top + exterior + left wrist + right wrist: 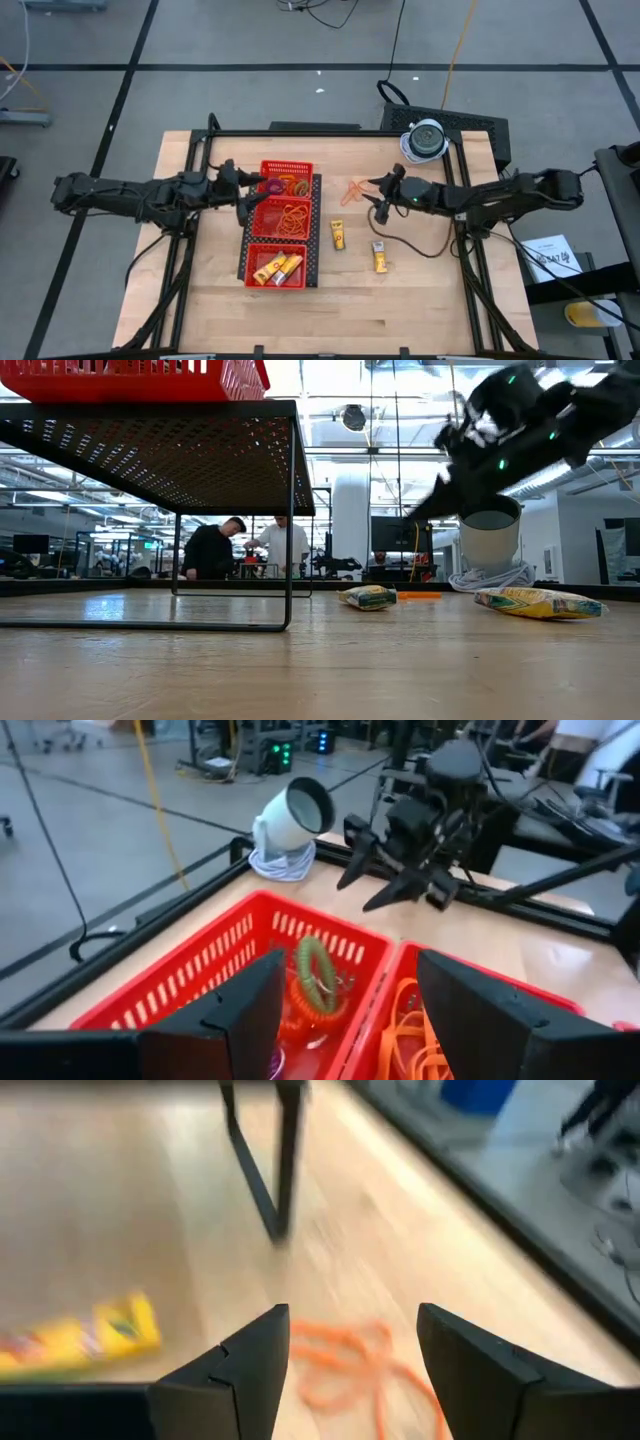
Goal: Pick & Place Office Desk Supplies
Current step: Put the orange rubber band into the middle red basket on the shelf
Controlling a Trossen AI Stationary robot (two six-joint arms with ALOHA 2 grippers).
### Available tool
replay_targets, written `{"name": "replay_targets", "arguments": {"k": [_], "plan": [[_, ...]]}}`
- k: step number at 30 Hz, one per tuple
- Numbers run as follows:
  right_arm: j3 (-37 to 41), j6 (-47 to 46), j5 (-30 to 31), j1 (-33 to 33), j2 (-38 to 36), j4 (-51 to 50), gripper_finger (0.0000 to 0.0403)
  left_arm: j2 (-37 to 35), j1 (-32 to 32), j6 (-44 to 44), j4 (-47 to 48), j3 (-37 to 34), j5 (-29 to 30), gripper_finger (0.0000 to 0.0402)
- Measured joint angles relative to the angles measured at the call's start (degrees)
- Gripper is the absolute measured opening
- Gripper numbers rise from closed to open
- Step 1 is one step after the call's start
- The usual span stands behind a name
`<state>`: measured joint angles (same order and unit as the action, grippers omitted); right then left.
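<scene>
Red mesh tray point(262, 171), orange rubber bands point(354, 191)

The three-compartment tray point(281, 224) sits left of centre in the high view, on a raised mesh stand point(312, 262). Its upper compartment holds rings point(283, 185), its middle one rubber bands point(291, 218), its lower one stick packets point(275, 268). Right of the tray two packets point(340, 236) point(380, 257) lie on the table point(400, 310). Loose rubber bands point(354, 193) lie above them. The dome-like object point(424, 139) stands at the table's upper right.

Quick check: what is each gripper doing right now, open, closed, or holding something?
Left gripper: jaws open, empty, over the red tray.
Right gripper: jaws open, empty, above the orange rubber bands on the table.
</scene>
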<state>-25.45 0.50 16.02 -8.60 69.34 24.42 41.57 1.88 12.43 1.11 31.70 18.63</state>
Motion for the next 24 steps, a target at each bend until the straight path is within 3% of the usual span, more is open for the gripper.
{"name": "replay_targets", "arguments": {"k": [6,17,24], "plan": [[0.0,0.4,-5.5,-6.4,7.6,-2.0,0.0210,0.0,-1.5,1.4,-0.2,-0.2,0.0,0.0237],[-0.1,2.2,-6.1,-10.8,18.7,-0.9,0.0209,0.0,-2.6,1.3,-0.2,-0.2,0.0,0.0237],[-0.2,0.5,-14.0,-12.8,19.4,-1.6,0.0159,0.0,-2.6,0.8,0.0,-0.2,0.0,0.0237]]}}
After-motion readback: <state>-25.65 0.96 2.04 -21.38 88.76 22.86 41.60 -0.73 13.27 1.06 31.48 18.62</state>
